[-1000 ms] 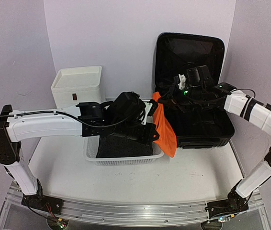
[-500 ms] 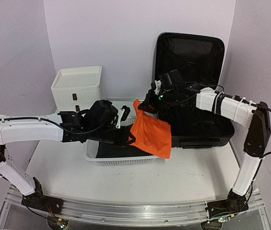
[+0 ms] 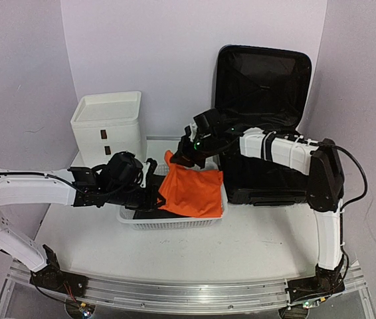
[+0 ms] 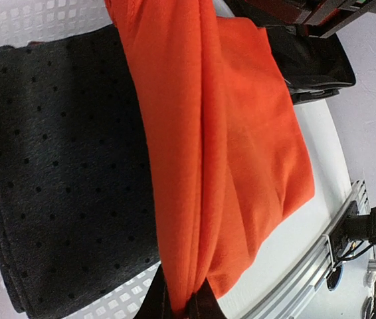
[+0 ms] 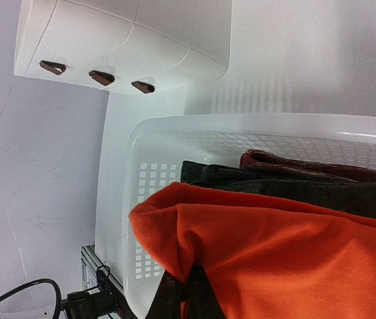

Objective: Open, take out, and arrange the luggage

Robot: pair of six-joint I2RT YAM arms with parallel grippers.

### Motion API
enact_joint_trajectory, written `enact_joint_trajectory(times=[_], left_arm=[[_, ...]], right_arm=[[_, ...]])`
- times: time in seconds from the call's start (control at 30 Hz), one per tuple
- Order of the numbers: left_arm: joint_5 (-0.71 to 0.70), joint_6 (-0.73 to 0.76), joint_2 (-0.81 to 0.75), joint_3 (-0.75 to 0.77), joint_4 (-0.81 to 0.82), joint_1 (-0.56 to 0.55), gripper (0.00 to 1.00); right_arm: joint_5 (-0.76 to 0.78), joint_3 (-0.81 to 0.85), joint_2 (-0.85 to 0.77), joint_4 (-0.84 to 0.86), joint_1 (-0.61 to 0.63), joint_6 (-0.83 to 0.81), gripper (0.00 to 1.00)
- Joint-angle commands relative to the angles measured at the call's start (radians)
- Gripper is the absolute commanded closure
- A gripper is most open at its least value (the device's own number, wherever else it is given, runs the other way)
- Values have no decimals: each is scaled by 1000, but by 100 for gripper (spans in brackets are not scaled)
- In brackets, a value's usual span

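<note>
The black luggage (image 3: 262,86) stands open at the back right, its lid upright and its lower half lying flat. An orange folded cloth (image 3: 191,190) hangs over the white perforated basket (image 3: 175,221), held at two corners. My left gripper (image 3: 156,193) is shut on its near left corner (image 4: 181,292). My right gripper (image 3: 175,158) is shut on its far corner (image 5: 188,279). Under the cloth a dark dotted garment (image 4: 55,166) lies folded in the basket (image 4: 15,26), and dark and maroon folded garments (image 5: 294,176) show in the right wrist view.
A white three-drawer box (image 3: 107,119) stands at the back left, its brown handles (image 5: 101,78) showing in the right wrist view. The basket (image 5: 175,139) sits between the box and the luggage. Bare white table (image 3: 241,246) lies in front of the basket.
Both grippers carried the orange cloth left from beside the luggage and lowered it over the basket. The left arm drew back to the left; the right arm reached further left.
</note>
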Motion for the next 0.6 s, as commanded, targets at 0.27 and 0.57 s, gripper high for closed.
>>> enact_joint_trajectory(times=[0.27, 0.57], left_arm=[[-7, -36, -104, -157, 24, 56, 100], [-21, -48, -104, -212, 33, 74, 100]], right_arm=[[-14, 219, 179, 79, 33, -19, 100], [-52, 327, 270, 72, 57, -59, 100]])
